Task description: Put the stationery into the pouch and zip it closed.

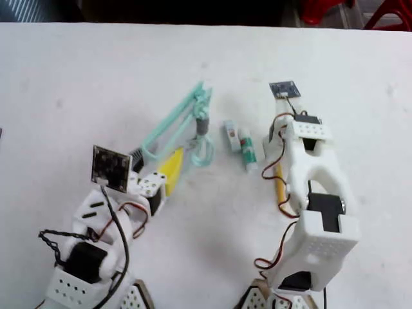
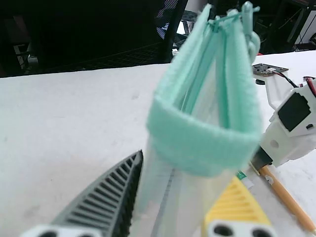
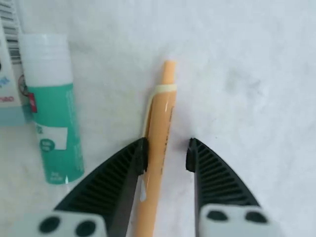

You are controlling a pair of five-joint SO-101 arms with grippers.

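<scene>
The left arm [image 1: 96, 219] rises from the table's near left corner and leans toward the middle, its gripper [image 2: 185, 170] clamped on the pouch [image 2: 207, 143]. The right arm [image 1: 315, 193] stretches away from the near edge, wrist bent downward. Its gripper [image 3: 166, 148] is parted astride the pen [image 3: 160, 128], one finger [image 3: 123, 173] touching it.

The pouch [image 2: 205, 143] has a mint-green fabric rim and zip over clear, see-through sides. The left jaws are mismatched, one dark grey and one yellow, both ribbed. The right jaws are black and ribbed. The pen [image 3: 159, 123] is pale orange with a cream band. Beside the pen, the glue stick [image 3: 52, 123] is teal-green with a white cap. The table [image 1: 64, 77] is white. The left arm [image 1: 80, 215] and right arm [image 1: 325, 241] are white, with red and black wires.
</scene>
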